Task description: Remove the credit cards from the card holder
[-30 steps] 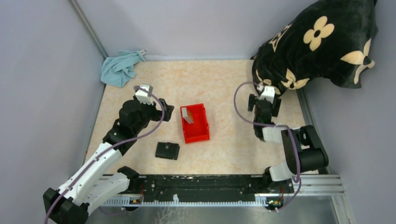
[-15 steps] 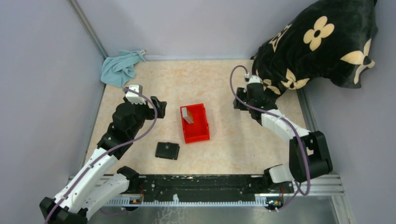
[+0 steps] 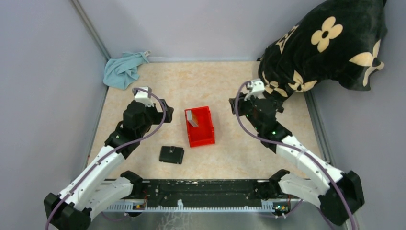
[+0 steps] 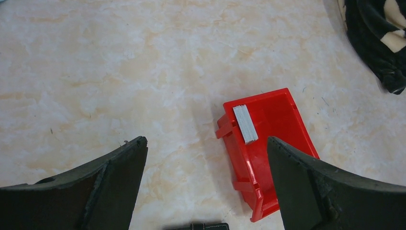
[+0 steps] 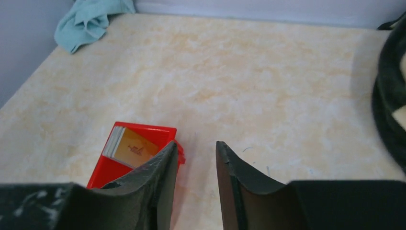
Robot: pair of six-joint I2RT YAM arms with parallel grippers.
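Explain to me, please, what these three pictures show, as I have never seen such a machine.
These are two robot arms bolted to the near edge of a table, each ending in a two-finger hand. One picture looks down from above; the other two come from cameras on the wrists, so the dark shapes at their bottom are fingers. The left hand is wide open, the right hand has only a narrow gap; neither holds anything. On the table lie a red bin with cards leaning inside, a closed black card holder nearer the arms, a blue cloth far left and a black flowered cushion far right.
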